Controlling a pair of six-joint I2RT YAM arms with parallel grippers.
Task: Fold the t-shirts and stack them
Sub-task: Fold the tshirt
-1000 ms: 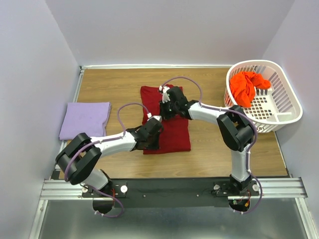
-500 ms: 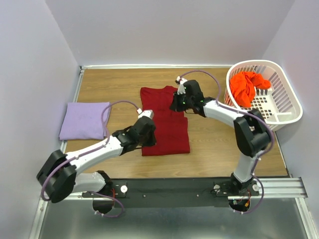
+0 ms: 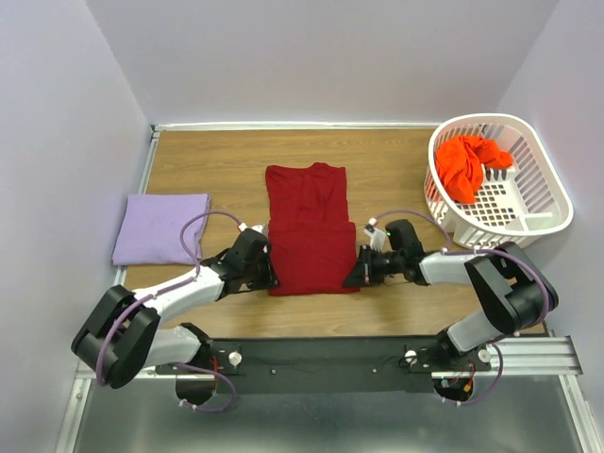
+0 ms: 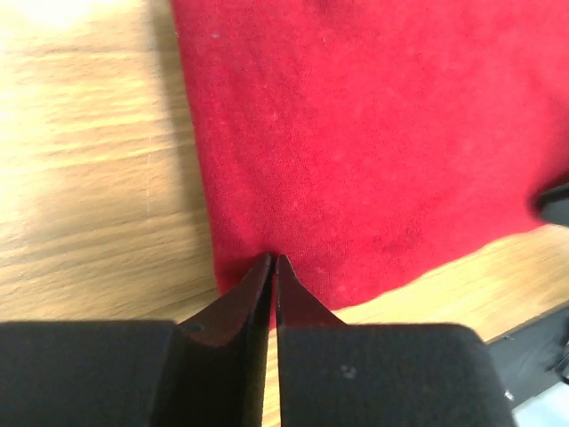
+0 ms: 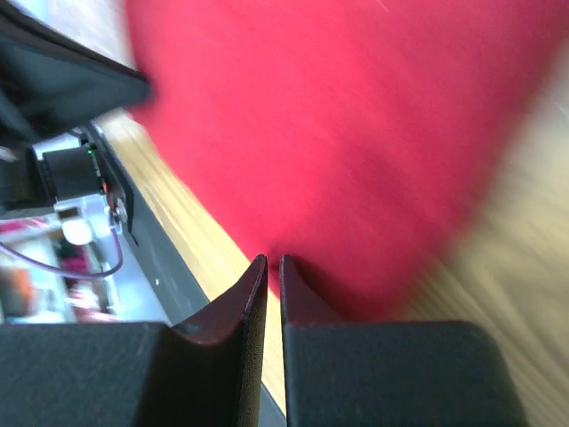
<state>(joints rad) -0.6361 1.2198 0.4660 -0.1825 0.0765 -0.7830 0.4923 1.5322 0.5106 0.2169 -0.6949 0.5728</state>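
Observation:
The dark red t-shirt (image 3: 307, 222) lies flat in the middle of the table, partly folded. My left gripper (image 3: 267, 276) is shut with its tips at the shirt's near left corner (image 4: 373, 133). My right gripper (image 3: 351, 278) is shut with its tips at the near right corner (image 5: 338, 116). No cloth shows between either pair of jaws (image 4: 273, 260) (image 5: 272, 262). The lavender t-shirt (image 3: 160, 228) lies folded at the left. The orange-red t-shirt (image 3: 464, 165) is bunched in the basket.
The white lattice basket (image 3: 547, 193) stands at the back right, overhanging the table's edge. Bare wood shows between the shirts and in front of the basket. Walls close off the left, back and right sides. The black rail runs along the near edge.
The right gripper has moved from the upper part of the red shirt down to its near right corner, and the left has moved only a little, to the near left corner.

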